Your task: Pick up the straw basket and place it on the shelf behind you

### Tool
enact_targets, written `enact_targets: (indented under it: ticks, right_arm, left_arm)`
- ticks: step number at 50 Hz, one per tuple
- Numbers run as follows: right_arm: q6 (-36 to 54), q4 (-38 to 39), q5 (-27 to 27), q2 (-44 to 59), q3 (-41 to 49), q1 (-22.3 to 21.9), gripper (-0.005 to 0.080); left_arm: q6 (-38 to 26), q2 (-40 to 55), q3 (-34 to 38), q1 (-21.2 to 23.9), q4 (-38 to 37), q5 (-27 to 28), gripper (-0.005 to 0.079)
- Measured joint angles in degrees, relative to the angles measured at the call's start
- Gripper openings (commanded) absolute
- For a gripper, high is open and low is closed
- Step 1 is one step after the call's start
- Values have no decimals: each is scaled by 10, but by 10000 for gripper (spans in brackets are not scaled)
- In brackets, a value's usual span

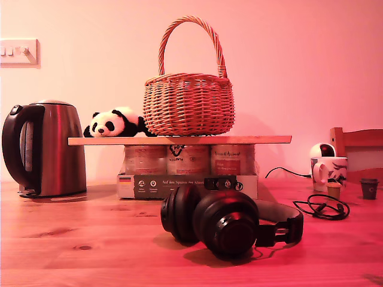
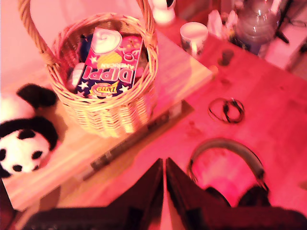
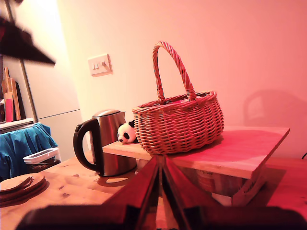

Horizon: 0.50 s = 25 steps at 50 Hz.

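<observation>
- The straw basket (image 1: 188,104) is seen sitting on the shelf (image 1: 179,140), beside the toy panda (image 1: 114,124).
- Both claws, my first gripper (image 2: 164,178) and my second gripper (image 3: 160,178), are pressed together, holding nothing.
- Nothing should be bumped as they are pulled away.

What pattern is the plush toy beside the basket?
Black and white, a panda; clearest in the exterior view.

Not much of the robot shows here — just the finger ends in the two wrist views. My first gripper (image 2: 164,184) has two dark, flat, wedge-shaped fingers (image 2: 144,191) tapering to points, on a black blocky base. My second gripper (image 3: 160,184) looks the same — dark triangular fingers (image 3: 180,191), reddish in this light. No cables, screws or markings I can make out.
</observation>
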<state>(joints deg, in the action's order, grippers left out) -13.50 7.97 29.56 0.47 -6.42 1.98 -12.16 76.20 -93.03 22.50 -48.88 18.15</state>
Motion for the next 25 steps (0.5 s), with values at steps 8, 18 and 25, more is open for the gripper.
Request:
enact_targets:
  ticks: [8,18,25]
  right_arm:
    - [0,-4,0,0,0,0,-13]
    - [0,-26,0,0,0,0,-13]
    - [0,-58,-1,0,0,0,-13]
  left_arm:
    - [13,-67,117,-1,134,-3,-19]
    - [29,-95,252,-12,272,-33,-19]
    - [30,-95,338,-38,348,-43,-19]
